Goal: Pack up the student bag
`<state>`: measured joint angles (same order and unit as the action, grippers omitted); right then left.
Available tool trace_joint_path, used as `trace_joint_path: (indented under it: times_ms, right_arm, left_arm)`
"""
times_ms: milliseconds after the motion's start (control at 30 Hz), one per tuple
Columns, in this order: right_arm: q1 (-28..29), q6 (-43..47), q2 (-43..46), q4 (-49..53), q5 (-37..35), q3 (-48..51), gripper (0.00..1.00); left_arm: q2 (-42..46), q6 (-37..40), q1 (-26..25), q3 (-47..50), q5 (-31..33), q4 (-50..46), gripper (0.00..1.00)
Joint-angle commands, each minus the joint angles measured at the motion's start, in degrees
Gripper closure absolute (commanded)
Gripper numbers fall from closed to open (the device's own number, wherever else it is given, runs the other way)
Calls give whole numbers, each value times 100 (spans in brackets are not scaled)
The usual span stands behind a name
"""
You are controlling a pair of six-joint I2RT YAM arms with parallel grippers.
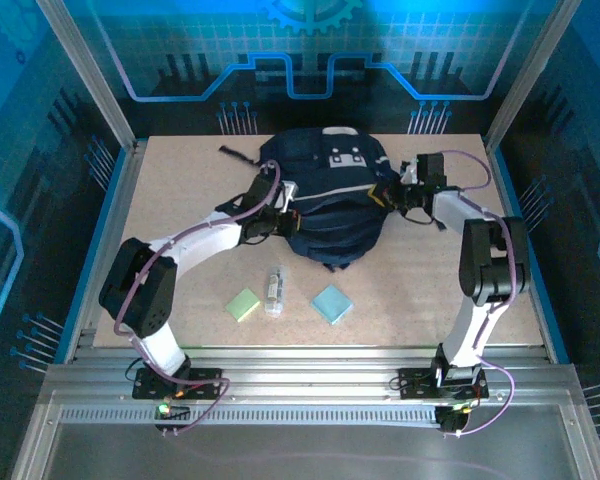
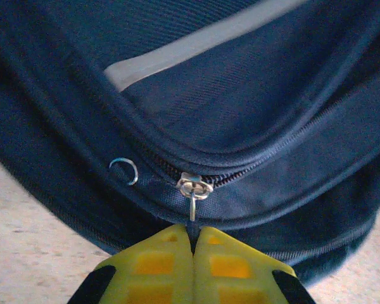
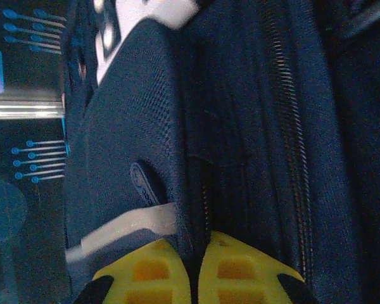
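Observation:
The student bag (image 1: 325, 205) lies flat at the middle back of the table, dark navy with white patches near its top and a pale stripe. My left gripper (image 1: 285, 215) is at the bag's left side. In the left wrist view, it (image 2: 193, 231) is shut on the dark pull tab hanging from the metal zipper slider (image 2: 194, 187), and the zipper runs closed to the right of the slider. My right gripper (image 1: 383, 195) is at the bag's right side. In the right wrist view, it (image 3: 195, 244) is shut on a fold of the bag's fabric (image 3: 253, 126) beside a zipper line.
On the near part of the table lie a green square pad (image 1: 244, 304), a clear tube-like item (image 1: 274, 290) and a light blue square pad (image 1: 331, 304). A black strap (image 1: 235, 155) trails from the bag's back left. Metal frame posts and glass walls enclose the table.

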<state>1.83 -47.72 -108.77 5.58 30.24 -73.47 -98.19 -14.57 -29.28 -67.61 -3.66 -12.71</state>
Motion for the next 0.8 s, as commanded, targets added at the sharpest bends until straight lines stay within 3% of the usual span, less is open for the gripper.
trace_joint_path:
  times_ms: [0,133,233,467,600,700,767]
  right_arm:
    - [-260,-34,-204,-191,-585,-595,84]
    - [-259,-90,164,-53,-699,-424,38]
    - [-238,-58,730,98,-798,70,26]
    - [169,-268,1687,73,-823,1197,24]
    - [419,-779,1381,-640,-614,1366,24]
    - [574,-1199,1002,-1341,-504,1433,29]
    - [723,-1133,735,-1243,-634,1235,46]
  left_arm:
    - [143,-230,-342,-123,-297,-21,100]
    - [-414,-294,-423,-728,-655,-20,100]
    - [-798,-176,-523,-1241,-688,-116,100]
    - [-1293,-43,-757,-2026,-902,-385,100]
    - [-1271,-76,-872,-1970,-941,-380,100]
    - [-1089,-259,-871,-1568,-1029,-150,100]
    - [-955,-308,-871,-1320,-1037,-9,100]
